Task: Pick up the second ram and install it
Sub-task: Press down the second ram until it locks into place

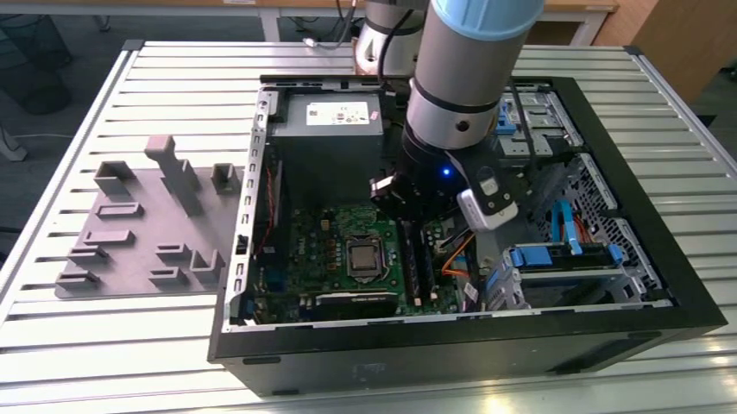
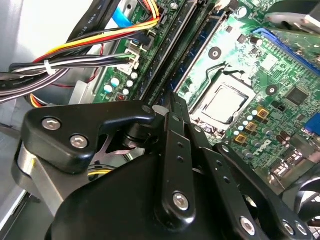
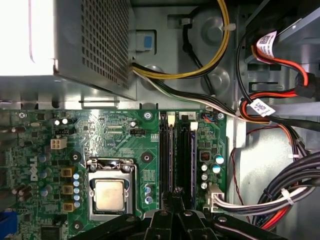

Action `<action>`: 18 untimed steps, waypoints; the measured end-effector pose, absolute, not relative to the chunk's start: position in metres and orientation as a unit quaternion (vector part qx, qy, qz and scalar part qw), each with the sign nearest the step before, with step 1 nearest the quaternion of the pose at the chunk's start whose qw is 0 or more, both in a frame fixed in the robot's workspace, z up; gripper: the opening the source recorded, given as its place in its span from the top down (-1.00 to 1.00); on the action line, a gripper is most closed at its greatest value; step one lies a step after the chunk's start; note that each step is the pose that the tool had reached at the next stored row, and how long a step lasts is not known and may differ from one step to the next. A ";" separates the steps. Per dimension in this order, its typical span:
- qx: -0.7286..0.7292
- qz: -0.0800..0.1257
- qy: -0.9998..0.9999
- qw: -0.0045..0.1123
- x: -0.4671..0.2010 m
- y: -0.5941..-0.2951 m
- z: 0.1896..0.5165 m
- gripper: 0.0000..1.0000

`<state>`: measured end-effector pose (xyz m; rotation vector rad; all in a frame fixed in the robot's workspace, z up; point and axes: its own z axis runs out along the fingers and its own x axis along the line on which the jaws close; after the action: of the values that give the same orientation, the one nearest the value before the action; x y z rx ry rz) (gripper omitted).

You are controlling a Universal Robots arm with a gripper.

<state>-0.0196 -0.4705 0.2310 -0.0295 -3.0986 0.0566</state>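
First wrist view shows the matte black gripper, fingers pressed together, above long black memory slots on the glossy green motherboard. Beside them sits the square metallic processor.

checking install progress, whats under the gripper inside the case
The gripper sits over the black memory slots beside the processor socket. Its linkage covers the slots' near ends.

Robotics lab: opened computer case on slatted metal workbench.
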 end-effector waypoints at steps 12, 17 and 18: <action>-0.009 0.018 -1.000 0.021 -0.019 -0.471 0.223 0.79; -0.010 0.019 -1.000 0.021 -0.018 -0.471 0.220 0.79; -0.010 0.019 -1.000 0.021 -0.018 -0.471 0.220 0.79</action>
<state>-0.0177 -0.4706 0.2199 -0.0295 -3.0982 0.0577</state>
